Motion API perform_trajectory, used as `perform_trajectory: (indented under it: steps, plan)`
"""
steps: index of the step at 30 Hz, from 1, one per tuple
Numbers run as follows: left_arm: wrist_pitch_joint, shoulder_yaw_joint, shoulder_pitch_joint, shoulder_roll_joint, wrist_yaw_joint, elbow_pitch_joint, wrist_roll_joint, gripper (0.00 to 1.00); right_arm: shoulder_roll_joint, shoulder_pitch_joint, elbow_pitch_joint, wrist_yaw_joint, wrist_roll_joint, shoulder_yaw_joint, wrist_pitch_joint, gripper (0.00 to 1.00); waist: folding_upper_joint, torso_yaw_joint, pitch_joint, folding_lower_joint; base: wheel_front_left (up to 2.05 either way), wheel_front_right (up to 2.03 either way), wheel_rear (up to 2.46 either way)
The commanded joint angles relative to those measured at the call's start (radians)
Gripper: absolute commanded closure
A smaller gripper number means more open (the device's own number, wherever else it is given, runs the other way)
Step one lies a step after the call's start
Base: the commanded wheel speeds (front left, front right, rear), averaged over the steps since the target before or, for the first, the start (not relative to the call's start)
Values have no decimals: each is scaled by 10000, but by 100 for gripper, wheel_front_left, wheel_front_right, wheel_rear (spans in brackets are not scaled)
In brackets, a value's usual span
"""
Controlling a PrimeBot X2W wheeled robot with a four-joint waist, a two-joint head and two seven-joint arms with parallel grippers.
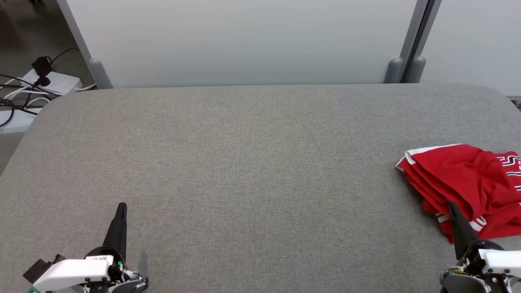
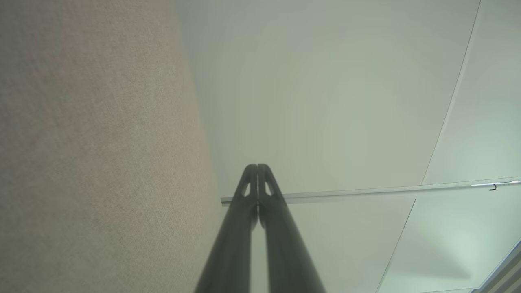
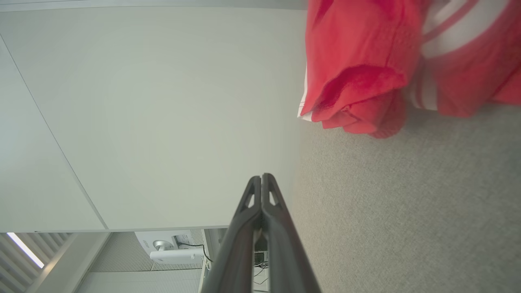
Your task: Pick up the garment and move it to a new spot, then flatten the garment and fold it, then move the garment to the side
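Observation:
A red garment [image 1: 468, 183] with white stripes and trim lies bunched at the right edge of the grey table [image 1: 244, 162]. In the right wrist view the garment [image 3: 366, 61] fills the upper right. My right gripper [image 1: 452, 207] is shut and empty at the lower right; in the head view its tip overlaps the garment's near edge, while the right wrist view shows the right gripper [image 3: 261, 179] apart from the cloth. At the lower left my left gripper [image 1: 121, 207] is shut with nothing in it, far from the garment. The left gripper [image 2: 257, 169] points along the table toward the wall.
Pale wall panels [image 1: 244, 40] stand behind the table's far edge. A white power strip with dark cables [image 1: 44, 81] lies on the floor at the far left. The table's corners are rounded.

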Motion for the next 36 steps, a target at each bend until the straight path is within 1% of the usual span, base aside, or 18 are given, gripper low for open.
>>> perform_trajectory:
  steps: [1,36]
  plan:
    - [68,348,-570,100,-75,-224,-36,100,-99,-431,-263,4,21,145,108,100,0,0,0,0,0,0,0]
    - [104,393,-574,69,-75,-223,2,100,-29,-439,-257,4,-63,45,189,100,0,0,0,0,0,0,0]
